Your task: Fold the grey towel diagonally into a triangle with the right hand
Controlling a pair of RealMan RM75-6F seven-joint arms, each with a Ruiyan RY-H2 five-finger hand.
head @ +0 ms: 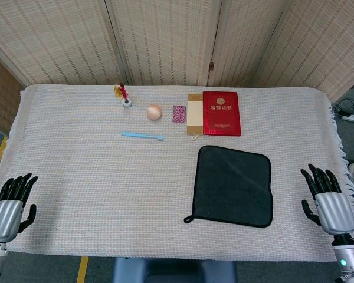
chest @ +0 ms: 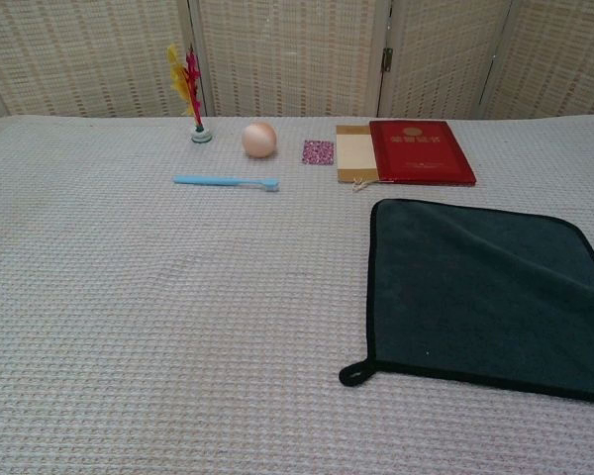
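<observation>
The grey towel (head: 233, 186) lies flat and unfolded on the table (head: 94, 188), in the right half near the front edge. It is dark grey, roughly square, with black edging and a small hanging loop (chest: 353, 374) at its front-left corner. No part of it is lifted or folded.

The right hand (head: 329, 203) rests at the right table edge, well apart from the towel, fingers spread and holding nothing. The left hand (head: 12, 200) rests at the left edge, likewise spread and holding nothing. Neither hand shows in the chest view.

Behind the towel, near its rear edge: one red certificate booklet (head: 222, 112) with one tan flat box (head: 194, 114) touching its left side. Further left along the same row: one small patterned pink square (head: 179, 114), one peach-coloured egg-shaped ball (head: 154, 112), and one feather shuttlecock (head: 123, 95) standing upright. One light-blue toothbrush (head: 142, 136) lies in front of the ball. Nothing lies on the towel or between it and the right hand.
</observation>
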